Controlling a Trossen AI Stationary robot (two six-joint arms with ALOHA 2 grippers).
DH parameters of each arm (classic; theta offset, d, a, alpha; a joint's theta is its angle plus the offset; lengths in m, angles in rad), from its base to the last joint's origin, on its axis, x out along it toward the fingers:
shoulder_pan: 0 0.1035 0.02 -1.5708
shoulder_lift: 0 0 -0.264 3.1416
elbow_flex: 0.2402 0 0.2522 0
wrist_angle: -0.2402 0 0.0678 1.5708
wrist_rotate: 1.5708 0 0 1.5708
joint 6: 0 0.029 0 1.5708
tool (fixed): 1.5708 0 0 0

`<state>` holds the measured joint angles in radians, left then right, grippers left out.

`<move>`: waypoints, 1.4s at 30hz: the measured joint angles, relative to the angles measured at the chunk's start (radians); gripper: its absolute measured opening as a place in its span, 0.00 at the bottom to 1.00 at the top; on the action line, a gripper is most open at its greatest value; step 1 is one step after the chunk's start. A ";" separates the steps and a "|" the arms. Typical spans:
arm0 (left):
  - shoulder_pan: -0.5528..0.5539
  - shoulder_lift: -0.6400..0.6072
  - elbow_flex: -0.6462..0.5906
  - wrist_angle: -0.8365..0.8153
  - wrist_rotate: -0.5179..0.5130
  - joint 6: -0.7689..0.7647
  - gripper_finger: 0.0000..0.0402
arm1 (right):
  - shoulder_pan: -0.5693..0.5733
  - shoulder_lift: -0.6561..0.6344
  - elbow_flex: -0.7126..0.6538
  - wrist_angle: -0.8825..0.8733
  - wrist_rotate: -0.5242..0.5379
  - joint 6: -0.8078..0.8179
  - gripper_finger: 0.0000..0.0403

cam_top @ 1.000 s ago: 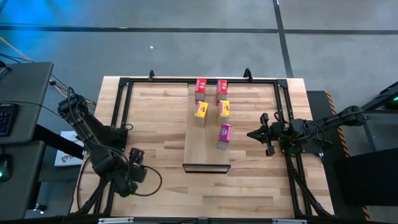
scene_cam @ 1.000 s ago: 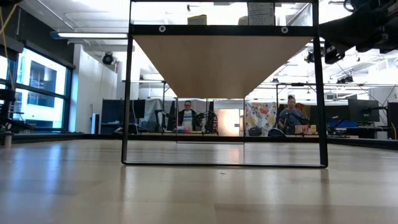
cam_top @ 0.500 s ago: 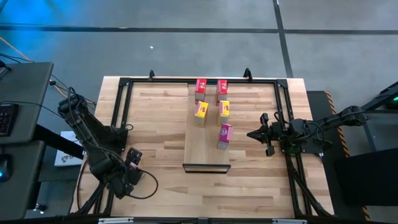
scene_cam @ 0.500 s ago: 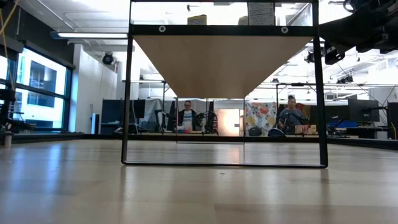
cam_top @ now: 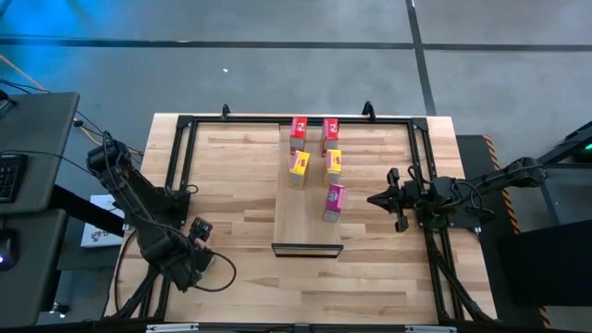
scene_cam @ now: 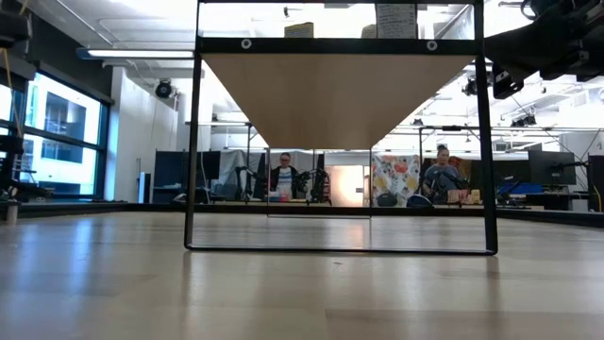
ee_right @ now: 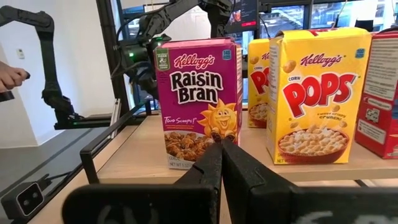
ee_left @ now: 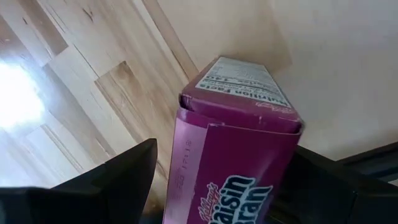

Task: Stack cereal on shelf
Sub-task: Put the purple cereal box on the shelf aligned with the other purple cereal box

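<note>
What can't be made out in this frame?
High view: the Raisin Bran box in the left gripper is hidden beneath that arm.
Low view: the shelf plank hides most of the boxes on it.
Right wrist view: beyond the shut right gripper, the red box is cut off.

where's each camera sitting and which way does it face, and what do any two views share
High view: overhead, looking down on the shelf, both arms in frame.
Low view: at tabletop height, looking level under the shelf into the room; an arm shows top right.
Left wrist view: on the left arm, fingers flanking a held Raisin Bran box.
Right wrist view: beside the shelf, fingers shut.
Shared: right wrist and high views both show the standing Raisin Bran box.
</note>
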<state>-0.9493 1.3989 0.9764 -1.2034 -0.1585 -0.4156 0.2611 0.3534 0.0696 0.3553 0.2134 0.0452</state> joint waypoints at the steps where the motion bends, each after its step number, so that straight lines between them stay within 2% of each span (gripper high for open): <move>1: 0.000 0.000 -0.005 0.001 0.001 0.000 0.78 | 0.000 0.000 0.000 0.000 0.002 0.000 0.00; 9: 0.000 0.000 -0.035 0.015 0.003 0.000 0.75 | 0.000 0.000 0.000 0.000 0.004 0.001 0.00; 25: 0.000 -0.025 -0.008 0.040 0.001 0.008 0.43 | 0.000 0.000 0.000 0.000 0.005 0.006 0.00; 29: 0.017 -0.041 0.096 0.005 -0.019 0.008 0.38 | 0.000 0.000 0.000 0.000 0.025 0.006 0.00; 32: 0.049 -0.042 0.219 -0.040 -0.081 0.009 0.36 | 0.000 0.000 0.000 0.000 0.039 0.006 0.00; 37: 0.133 -0.042 0.430 -0.018 -0.262 0.089 0.36 | 0.000 0.000 0.000 0.000 0.040 0.007 0.00; 42: 0.233 -0.012 0.595 -0.011 -0.429 0.277 0.36 | 0.000 0.000 0.000 0.000 0.039 0.007 0.00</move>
<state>-0.7163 1.3871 1.5717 -1.2144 -0.5876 -0.1391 0.2614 0.3532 0.0696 0.3556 0.2527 0.0521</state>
